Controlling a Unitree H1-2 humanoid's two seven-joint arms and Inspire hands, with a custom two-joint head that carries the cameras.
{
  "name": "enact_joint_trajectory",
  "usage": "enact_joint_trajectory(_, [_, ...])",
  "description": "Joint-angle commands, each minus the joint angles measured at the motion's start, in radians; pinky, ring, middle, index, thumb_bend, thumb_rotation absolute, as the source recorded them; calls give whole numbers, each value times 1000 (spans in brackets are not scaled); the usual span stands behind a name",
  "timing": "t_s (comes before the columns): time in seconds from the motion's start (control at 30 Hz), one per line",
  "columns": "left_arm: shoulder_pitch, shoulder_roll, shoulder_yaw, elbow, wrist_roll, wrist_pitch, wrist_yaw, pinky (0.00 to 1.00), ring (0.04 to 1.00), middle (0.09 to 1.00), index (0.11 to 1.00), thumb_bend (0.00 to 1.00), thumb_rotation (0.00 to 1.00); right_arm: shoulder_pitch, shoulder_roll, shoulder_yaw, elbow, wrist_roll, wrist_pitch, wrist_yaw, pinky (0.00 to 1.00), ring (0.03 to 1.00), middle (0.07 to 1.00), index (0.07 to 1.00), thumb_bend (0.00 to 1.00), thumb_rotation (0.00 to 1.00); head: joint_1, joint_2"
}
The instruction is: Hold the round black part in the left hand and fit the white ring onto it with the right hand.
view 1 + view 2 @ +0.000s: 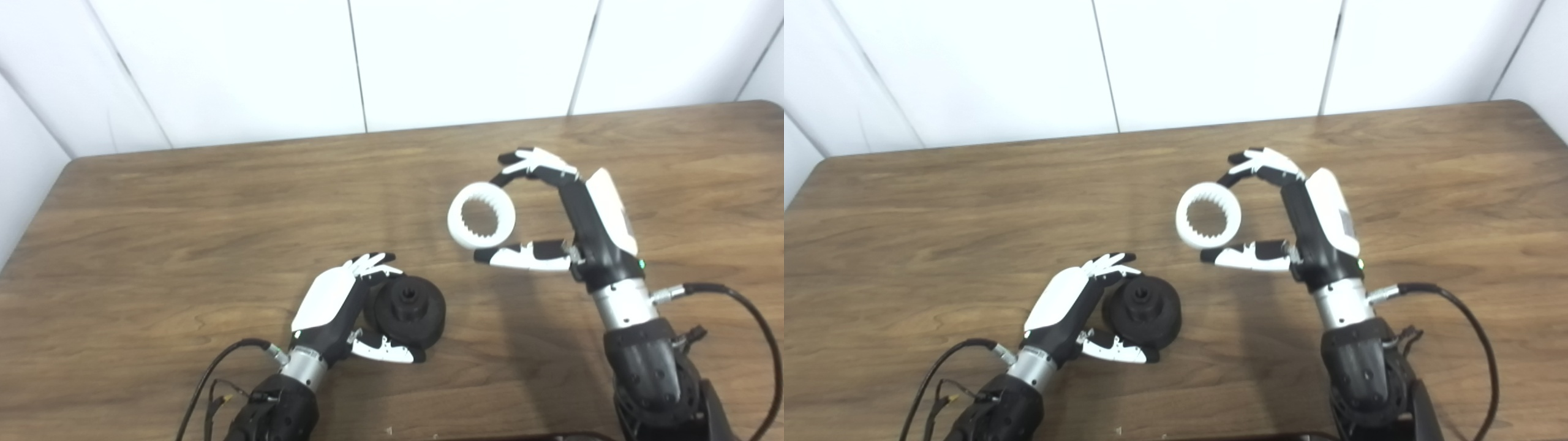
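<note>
White ring (481,215) is pinched in right robot hand (569,211), centre-right of frame, above worktop (184,233). Left robot hand (343,306) grips black part (409,310), lower centre. Next, I think: bring ring over part & align.

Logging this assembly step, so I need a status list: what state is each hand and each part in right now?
left hand: shut on the round black part, fingers behind it, thumb in front.
round black part: held at the table, hub facing up, no ring on it.
right hand: shut on the white ring, pinched between fingers and thumb.
white ring: held clear of the black part, not yet fitted.
</note>
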Motion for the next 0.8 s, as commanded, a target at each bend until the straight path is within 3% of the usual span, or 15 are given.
enact_joint_trajectory(0.0, [-23, 1, -3, -1, 14, -4, 6, 957, 953, 916, 566, 885, 279, 2, 15, 11, -21, 2, -48, -3, 814, 840, 755, 482, 521, 143, 2, 2])
enact_joint_trajectory(0.4, [-27, -5, -9, -7, 27, 12, -3, 957, 954, 919, 574, 866, 293, 85, 47, 113, 31, -1, -70, 21, 772, 856, 772, 482, 520, 144, 16, 10])
enact_joint_trajectory(0.77, [-27, -10, -13, -8, 32, 20, -3, 957, 954, 918, 573, 867, 279, 80, 57, 149, 80, -25, -55, 29, 784, 859, 776, 482, 520, 141, 29, 16])
